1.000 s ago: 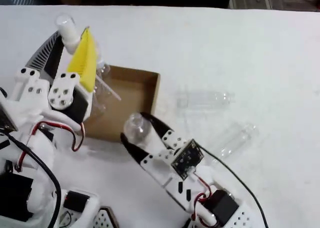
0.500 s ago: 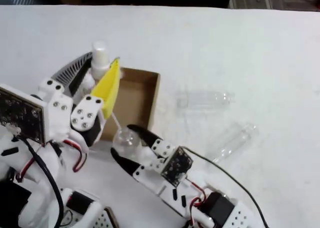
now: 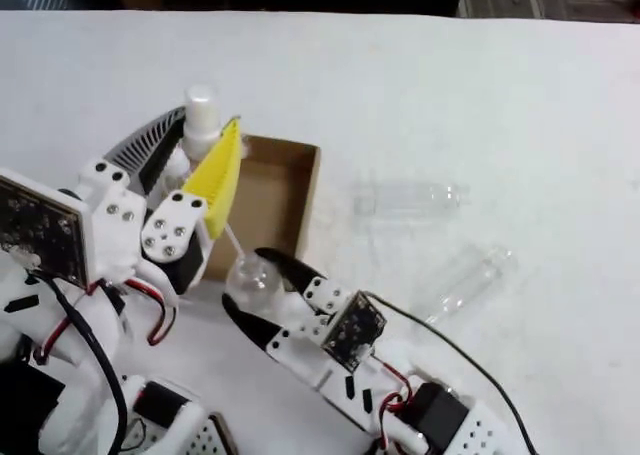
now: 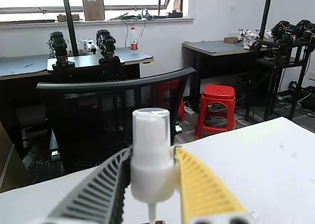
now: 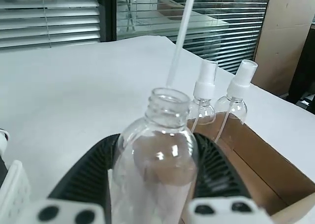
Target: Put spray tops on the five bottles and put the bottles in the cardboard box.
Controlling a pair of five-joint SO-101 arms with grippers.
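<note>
Spray top (image 4: 150, 135) is clamped in the left gripper (image 3: 205, 133) above the upright bottle (image 5: 153, 150) clamped in the right gripper (image 5: 155, 140), dip tube (image 5: 179, 42) slanting toward its mouth.

left gripper (image 3: 207, 127) swings the spray top (image 3: 201, 108) across over the cardboard box (image 3: 292, 167), right gripper (image 3: 247, 280) shifts its bottle (image 3: 245, 271) toward it

Robotics lab or workshop. Dark workbench (image 4: 29, 69) under the windows carries small robot arms (image 4: 107, 44); more gear sits on a black rack (image 4: 275, 44). Red plastic stool (image 4: 216, 106), black mesh chair (image 4: 88, 120), slatted window blinds (image 5: 49, 17).
</note>
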